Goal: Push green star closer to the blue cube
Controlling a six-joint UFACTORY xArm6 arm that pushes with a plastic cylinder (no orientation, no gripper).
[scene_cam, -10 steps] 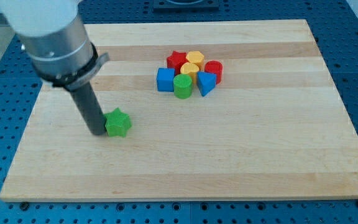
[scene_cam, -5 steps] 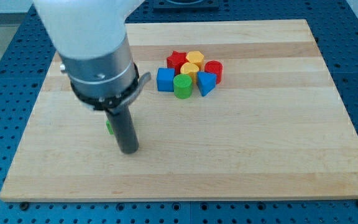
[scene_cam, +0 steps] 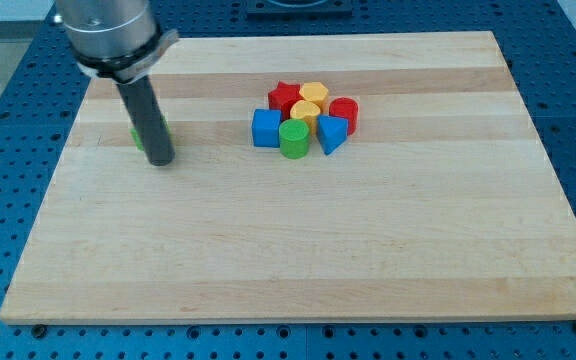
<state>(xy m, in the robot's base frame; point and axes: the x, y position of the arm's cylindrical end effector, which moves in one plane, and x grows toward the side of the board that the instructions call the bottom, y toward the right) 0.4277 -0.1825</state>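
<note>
Here my tip (scene_cam: 160, 160) is seen in front of the mostly hidden green star (scene_cam: 138, 133), well left of the blue cube (scene_cam: 266, 128); no fingers are fitted.

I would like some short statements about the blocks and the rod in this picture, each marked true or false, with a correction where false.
1. The green star is mostly hidden behind the rod. True.
2. My tip touches the blue cube. False: it is far to the view's left of it.
3. The green cylinder stands beside the blue cube. True.
4. The green star sits inside the cluster. False: it lies apart, at the view's left.
</note>
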